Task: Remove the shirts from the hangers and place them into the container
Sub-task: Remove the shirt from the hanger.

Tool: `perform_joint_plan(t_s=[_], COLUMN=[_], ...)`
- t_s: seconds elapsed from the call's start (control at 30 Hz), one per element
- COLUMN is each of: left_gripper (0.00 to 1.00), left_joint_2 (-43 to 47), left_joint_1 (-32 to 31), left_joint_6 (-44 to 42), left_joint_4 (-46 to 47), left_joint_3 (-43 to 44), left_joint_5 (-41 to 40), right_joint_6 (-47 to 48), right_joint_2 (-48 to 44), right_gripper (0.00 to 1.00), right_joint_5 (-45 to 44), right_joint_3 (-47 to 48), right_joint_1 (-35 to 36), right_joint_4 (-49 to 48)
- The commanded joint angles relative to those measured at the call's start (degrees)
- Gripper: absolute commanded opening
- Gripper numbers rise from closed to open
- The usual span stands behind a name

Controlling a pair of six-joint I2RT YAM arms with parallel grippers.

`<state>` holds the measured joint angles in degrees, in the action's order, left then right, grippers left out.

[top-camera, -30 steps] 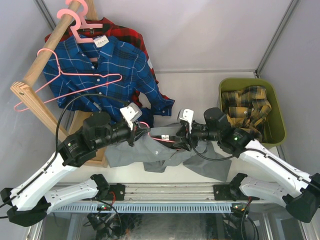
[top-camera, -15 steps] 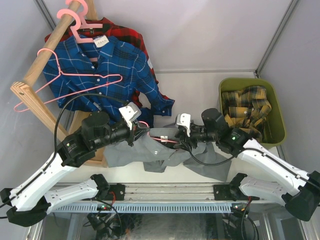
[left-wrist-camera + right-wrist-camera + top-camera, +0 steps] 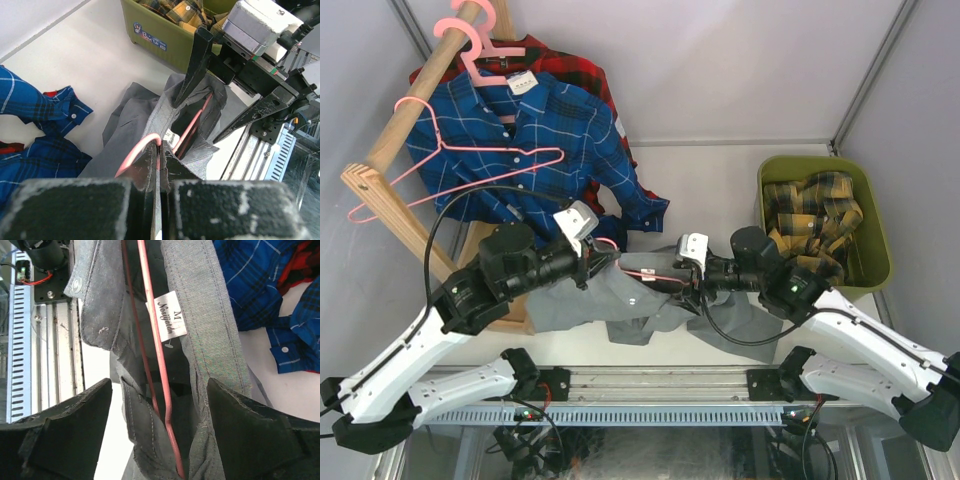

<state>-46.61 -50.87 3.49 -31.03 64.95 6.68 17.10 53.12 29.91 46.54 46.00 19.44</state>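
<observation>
The grey shirt (image 3: 645,305) is held up off the table between my arms, with a pink hanger (image 3: 156,345) still inside its collar. My left gripper (image 3: 159,150) is shut on the hanger's curved hook (image 3: 135,150) above the shirt's neck. My right gripper (image 3: 159,385) is open, one finger on either side of the grey collar (image 3: 202,320) and hanger wire, gripping nothing. Seen from above, the left gripper (image 3: 600,258) and right gripper (image 3: 684,278) face each other across the collar. The olive-green container (image 3: 873,205) at the right holds the yellow-black plaid shirt (image 3: 815,215).
The blue plaid shirt (image 3: 545,150) and, behind it, the red-black plaid shirt (image 3: 570,65) hang on pink hangers from the wooden rail (image 3: 415,100) at the left. An empty pink hanger (image 3: 450,172) also hangs there. The blue shirt's sleeve (image 3: 35,105) trails onto the table next to the grey shirt.
My right gripper's jaws have opened wider around the grey collar, and that arm has shifted slightly toward the near edge. The left gripper stays shut on the hanger hook.
</observation>
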Motion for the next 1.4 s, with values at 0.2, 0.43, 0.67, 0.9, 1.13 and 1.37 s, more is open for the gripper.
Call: perform_joint_plan(t_s=[0.2,0.43,0.67,0.9,1.13,1.37], left_gripper=[0.0,0.0,0.53,0.66,0.72,0.72], left_joint_2=[-3.16,-8.83,-10.54,-9.37,-7.08,-12.47], left_joint_1=[-0.11,-0.1,-0.1,-0.11,-0.11,-0.11], left_joint_6=[-1.18,-3.82,-0.61,3.13,8.39,8.97], left_joint_4=[5.52,6.52,8.69,13.6,24.93,29.67], left_joint_3=[8.02,15.64,14.84,7.29,-3.13,-0.98], left_joint_5=[0.49,1.95,1.35,-1.82,-11.71,-11.77], right_joint_6=[1.08,2.0,-2.63,-7.41,-10.44,-10.7], right_joint_2=[-4.25,-7.91,-10.99,-11.29,-11.2,-11.16], right_gripper=[0.04,0.0,0.0,0.0,0.0,0.0], right_joint_5=[-6.72,-5.2,-7.36,-9.6,-10.74,-10.42], right_joint_3=[0.35,1.56,1.54,1.54,1.08,0.91], right_joint_1=[0.53,-4.28,-5.51,-5.74,-5.59,-4.7], right_joint_4=[-6.34,-3.74,-3.8,-4.44,-5.39,-4.92])
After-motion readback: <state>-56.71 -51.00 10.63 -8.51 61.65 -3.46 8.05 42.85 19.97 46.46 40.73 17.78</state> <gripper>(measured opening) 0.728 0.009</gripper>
